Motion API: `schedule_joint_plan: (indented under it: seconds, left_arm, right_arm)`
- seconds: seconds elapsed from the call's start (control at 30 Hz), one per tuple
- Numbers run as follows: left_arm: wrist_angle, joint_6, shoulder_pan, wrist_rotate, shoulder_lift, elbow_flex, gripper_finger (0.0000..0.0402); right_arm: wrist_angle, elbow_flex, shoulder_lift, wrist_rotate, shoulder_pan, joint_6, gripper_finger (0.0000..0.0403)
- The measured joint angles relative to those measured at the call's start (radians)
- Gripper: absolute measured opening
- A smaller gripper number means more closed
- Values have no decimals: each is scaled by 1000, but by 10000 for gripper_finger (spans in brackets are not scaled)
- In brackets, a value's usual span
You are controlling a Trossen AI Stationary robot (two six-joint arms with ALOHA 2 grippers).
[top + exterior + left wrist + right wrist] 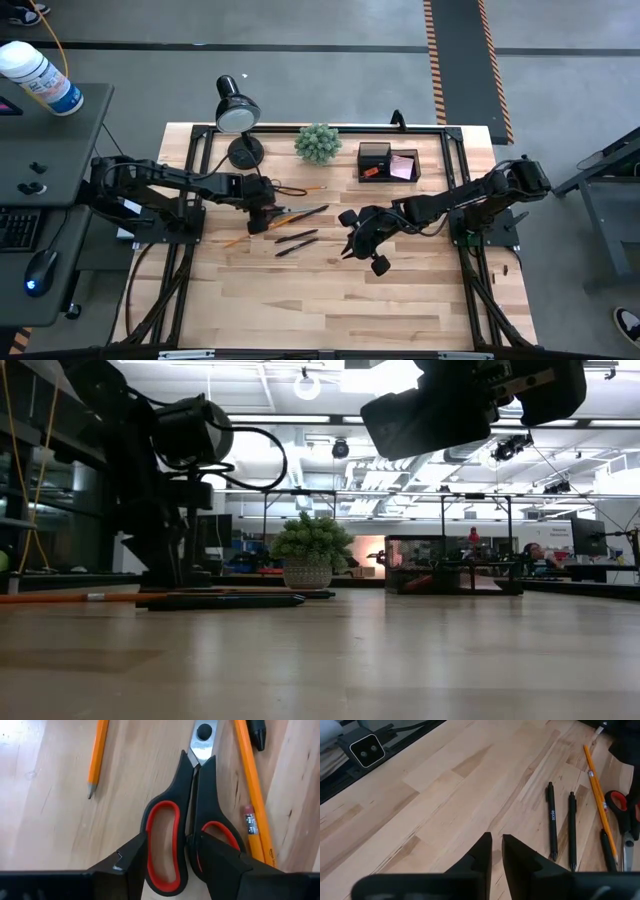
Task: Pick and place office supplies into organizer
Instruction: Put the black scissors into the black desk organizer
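The red-and-black-handled scissors lie flat on the table with my left gripper down at their handles, open around the larger loop; in the high view this gripper is left of centre. Orange pencils lie on either side of the scissors. Two black pens lie just nearer. My right gripper hangs slightly open and empty above the table's middle, right of the pens. The black organizer, with a pink pad inside, stands at the far edge. My left gripper has the scissors' larger handle loop between its two fingers. One finger stands outside the loop and the other at the junction with the smaller loop. The fingers come from above, along the scissors. The scissors lie flat on the table.
A green plant ball and a black desk lamp stand at the far edge, left of the organizer. A black frame runs around the table's sides. Bare wood spreads over the near half.
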Motion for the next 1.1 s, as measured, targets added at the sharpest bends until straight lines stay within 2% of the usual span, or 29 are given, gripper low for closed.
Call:
schedule_joint_plan:
  seconds: [0.33,0.43,0.73,1.1]
  left_arm:
    - [23,55,0,9,69,9,146]
    - [34,69,0,12,102,5,125]
    - [59,98,-1,13,104,4,36]
    - [33,122,0,5,54,20,52]
  right_arm:
    - [0,0,0,-15,0,1,31]
    - [0,0,0,-16,0,1,34]
    - [0,0,0,-16,0,1,30]
    - [0,0,0,-15,0,-3,28]
